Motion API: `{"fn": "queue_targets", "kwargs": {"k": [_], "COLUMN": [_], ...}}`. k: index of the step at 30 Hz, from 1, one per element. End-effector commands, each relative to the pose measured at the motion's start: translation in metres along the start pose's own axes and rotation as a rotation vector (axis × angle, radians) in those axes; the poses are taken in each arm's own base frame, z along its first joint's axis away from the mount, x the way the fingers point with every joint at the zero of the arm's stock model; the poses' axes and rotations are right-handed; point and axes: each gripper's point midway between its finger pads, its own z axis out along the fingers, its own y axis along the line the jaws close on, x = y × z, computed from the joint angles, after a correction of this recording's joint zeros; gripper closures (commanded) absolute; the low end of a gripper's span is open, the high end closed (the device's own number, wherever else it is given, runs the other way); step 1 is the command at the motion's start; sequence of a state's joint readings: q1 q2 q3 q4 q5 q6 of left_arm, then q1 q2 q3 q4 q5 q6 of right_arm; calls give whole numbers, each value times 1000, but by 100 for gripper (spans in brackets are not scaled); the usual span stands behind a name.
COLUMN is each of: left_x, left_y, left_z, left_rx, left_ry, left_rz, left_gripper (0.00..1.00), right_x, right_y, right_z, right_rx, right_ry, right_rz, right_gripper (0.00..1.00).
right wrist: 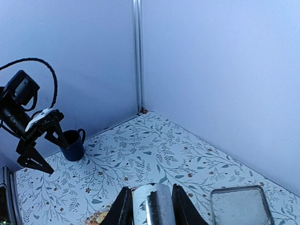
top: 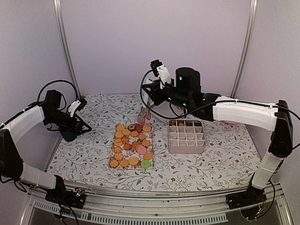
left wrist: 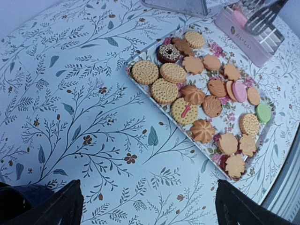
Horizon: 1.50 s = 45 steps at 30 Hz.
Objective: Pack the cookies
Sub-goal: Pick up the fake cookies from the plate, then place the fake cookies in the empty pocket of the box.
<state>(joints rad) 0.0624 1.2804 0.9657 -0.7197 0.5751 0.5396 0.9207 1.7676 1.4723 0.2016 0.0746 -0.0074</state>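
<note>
The cookies (top: 131,144) lie as several small discs, mostly golden with a few pink, green and brown, on a flowered tray (left wrist: 140,90) at mid table; the left wrist view shows these cookies (left wrist: 201,93) up close. My right gripper (top: 151,101) hangs above the tray's far end, and in its own view the right gripper (right wrist: 151,190) is shut on a shiny metal handle (right wrist: 152,206). That handle belongs to a slotted spatula (left wrist: 262,18). My left gripper (top: 86,114) stands wide open and empty at the far left; the left gripper (left wrist: 150,206) frames bare cloth.
A pale compartment box (top: 186,136) stands right of the tray, with something in its far cells. A dark blue mug (top: 69,136) sits by the left gripper. A flat metal tray (right wrist: 239,206) lies near the back. Walls and frame posts close the back and sides.
</note>
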Motion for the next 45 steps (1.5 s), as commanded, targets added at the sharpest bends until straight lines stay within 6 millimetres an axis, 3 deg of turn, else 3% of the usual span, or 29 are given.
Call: {"fn": "queue_targets", "kwargs": {"k": [1,6,12,20,34,45], "left_x": [-2,-3,-2,-6,-8,-9], "left_y": [0,-1,-1,0,-1,-1], "left_z": [-4,-5,-3,-6,-5,-7], "left_rx": [-2,-1,5,3,12,5], "left_ry": [-17,-19,-16,-26,-31,-34], "left_rz": [9,11,5,11,10,19], "left_gripper": [1,2,2,2,2,3], "right_x": [-26,-21,4,27,50,64], "right_y": [-67,-122,-155,-167,-180,-182], "right_z": [-46,-87,-113,-113,-102,-94], "right_rx": [167,310,398,434,455,451], "right_ry": [-65,-47,4,59,110,137], "right_rz": [-28,-49,-62,-83,-84,-80], "right_gripper": [90,91,91,91,87,70]}}
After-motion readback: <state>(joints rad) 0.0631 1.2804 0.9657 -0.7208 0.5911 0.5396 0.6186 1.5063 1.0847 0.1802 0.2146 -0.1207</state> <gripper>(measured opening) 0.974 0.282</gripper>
